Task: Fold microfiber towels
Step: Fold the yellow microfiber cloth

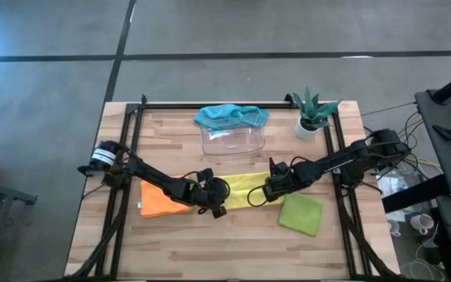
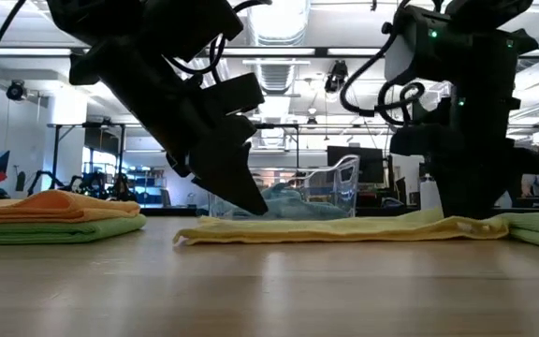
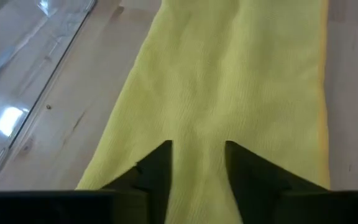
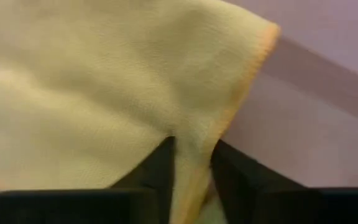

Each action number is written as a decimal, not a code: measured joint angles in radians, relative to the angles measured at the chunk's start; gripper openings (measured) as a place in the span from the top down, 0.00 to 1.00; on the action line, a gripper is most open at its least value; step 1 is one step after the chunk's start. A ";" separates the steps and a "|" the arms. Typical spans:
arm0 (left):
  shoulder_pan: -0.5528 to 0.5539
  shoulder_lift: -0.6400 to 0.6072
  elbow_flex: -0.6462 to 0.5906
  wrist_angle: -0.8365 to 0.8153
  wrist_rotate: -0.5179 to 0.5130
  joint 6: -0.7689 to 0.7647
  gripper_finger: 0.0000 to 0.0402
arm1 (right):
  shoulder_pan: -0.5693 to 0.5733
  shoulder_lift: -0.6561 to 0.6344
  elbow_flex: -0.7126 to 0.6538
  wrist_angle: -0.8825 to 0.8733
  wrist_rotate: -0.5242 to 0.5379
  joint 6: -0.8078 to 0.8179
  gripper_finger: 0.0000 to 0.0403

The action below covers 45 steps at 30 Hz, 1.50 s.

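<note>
yellow towel lies flat, folded into a strip mid-table, between the orange towel and a folded lime green towel. your left gripper sits at one end, fingers parted over the cloth, likely letting go. your right gripper is closing on the opposite edge, probably to pick up that end and fold it over

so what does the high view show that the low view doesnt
Only the high view shows the potted plant and both arms reaching in from the table's sides. Only the low view shows the orange towel stacked on a lime green towel, plus the room behind. Both show the yellow towel with the left gripper and right gripper at its ends, and the clear tray.
</note>
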 joint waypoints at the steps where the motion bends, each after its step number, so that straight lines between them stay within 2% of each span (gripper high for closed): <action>1: 0.000 0.000 0.000 0.004 -0.001 0.000 0.64 | -0.005 -0.005 0.005 0.017 0.001 -0.013 0.82; 3: 0.000 0.000 0.000 0.010 -0.002 0.000 0.57 | -0.019 -0.019 0.017 0.018 0.005 -0.044 0.93; 4: 0.000 0.000 0.000 0.011 -0.002 0.000 0.54 | -0.027 -0.023 0.024 0.008 0.005 -0.061 0.95; 6: 0.000 0.000 0.000 0.012 -0.003 0.001 0.49 | -0.045 -0.022 0.048 -0.024 -0.003 -0.088 0.96; 10: 0.000 0.000 0.000 0.031 -0.011 0.000 0.46 | -0.072 -0.023 0.138 -0.207 -0.004 -0.136 0.97; 13: 0.000 0.027 -0.006 0.183 -0.034 0.009 0.45 | -0.075 -0.021 0.220 -0.318 -0.001 -0.155 0.97; 16: 0.001 0.085 -0.004 0.429 -0.017 0.071 0.45 | -0.074 -0.021 0.281 -0.314 0.001 -0.190 0.98; 19: 0.006 0.147 0.040 0.543 -0.010 0.138 0.45 | -0.074 -0.021 0.316 -0.308 0.015 -0.222 0.98; 26: 0.033 0.290 0.194 0.541 -0.007 0.260 0.45 | -0.074 -0.022 0.311 -0.302 0.033 -0.244 0.98; 34: 0.055 0.422 0.305 0.502 -0.007 0.233 0.45 | -0.057 -0.022 0.309 -0.305 0.000 -0.270 0.98; 40: 0.055 0.378 0.290 0.479 0.008 0.233 0.45 | -0.056 -0.022 0.347 -0.291 -0.003 -0.320 0.98; 43: 0.053 0.277 0.280 0.390 0.014 0.230 0.45 | -0.057 -0.023 0.361 -0.288 -0.003 -0.333 0.98; 45: 0.047 0.179 0.271 0.252 0.016 0.224 0.45 | -0.056 -0.023 0.369 -0.288 0.005 -0.333 0.98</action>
